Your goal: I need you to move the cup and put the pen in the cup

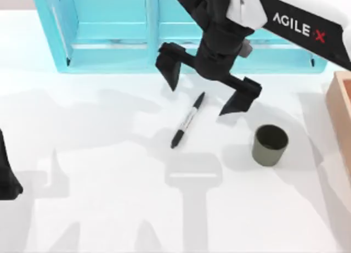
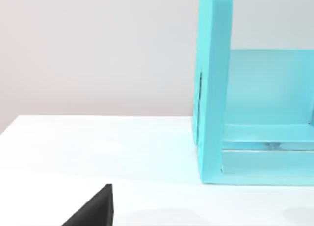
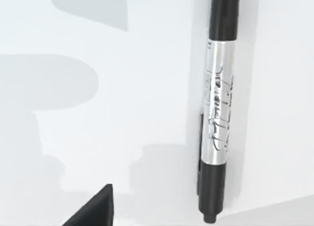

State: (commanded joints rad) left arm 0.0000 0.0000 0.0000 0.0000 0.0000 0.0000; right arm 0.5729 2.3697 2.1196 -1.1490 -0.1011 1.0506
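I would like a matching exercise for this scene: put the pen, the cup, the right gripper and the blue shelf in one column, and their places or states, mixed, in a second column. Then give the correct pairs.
Column one:
1. pen
2. cup
3. right gripper
4. blue shelf

Column two:
A. stands upright on the table, to the right of the pen
B. stands at the far edge of the table
C. lies flat on the white table, slanted
D. open, above the pen's upper end

Pairs: 1-C, 2-A, 3-D, 4-B

The left gripper is parked at the table's left edge.
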